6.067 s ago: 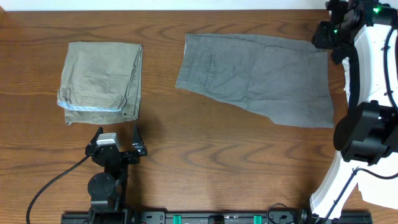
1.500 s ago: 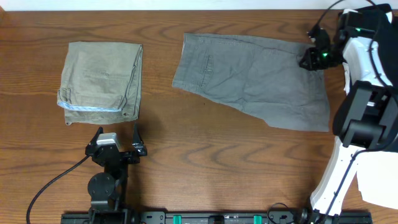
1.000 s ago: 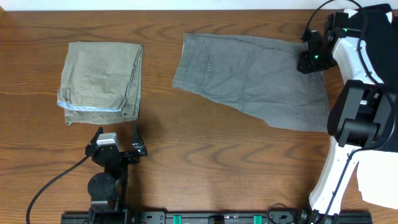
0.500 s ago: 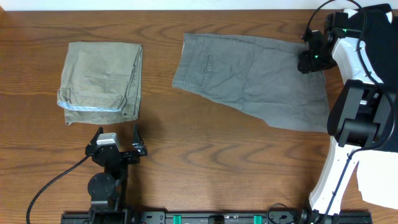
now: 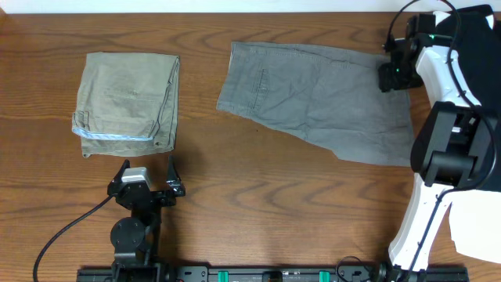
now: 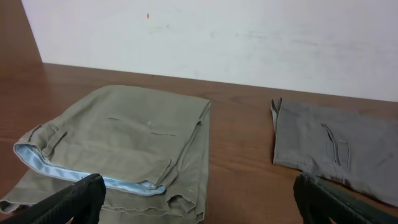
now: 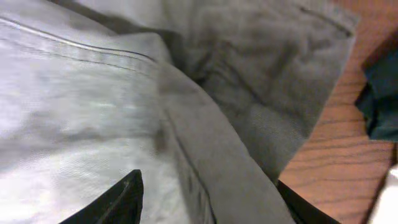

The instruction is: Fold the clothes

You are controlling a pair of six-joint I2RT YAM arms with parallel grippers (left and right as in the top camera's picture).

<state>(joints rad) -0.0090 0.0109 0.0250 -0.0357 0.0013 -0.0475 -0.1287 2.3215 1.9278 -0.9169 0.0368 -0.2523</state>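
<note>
Grey shorts [image 5: 313,94] lie spread flat at the table's centre right. They also show in the left wrist view [image 6: 336,149] and fill the right wrist view [image 7: 124,93]. My right gripper [image 5: 394,72] sits at their upper right edge, and its fingers [image 7: 208,205] are part open over the grey fabric. Folded khaki shorts [image 5: 129,98] lie at the left, with a light blue lining showing [image 6: 124,137]. My left gripper [image 5: 145,184] rests at the front left, open and empty [image 6: 202,205], pointing at the khaki shorts.
The right arm's white body [image 5: 462,157] stands along the table's right edge. A black cable [image 5: 63,235] trails at the front left. A white wall [image 6: 249,37] runs behind the table. A dark object [image 7: 379,99] lies beside the shorts' corner.
My right gripper came down onto the grey shorts' upper right edge, shifting slightly left. The shorts slid a little to the left. The left arm has not moved.
</note>
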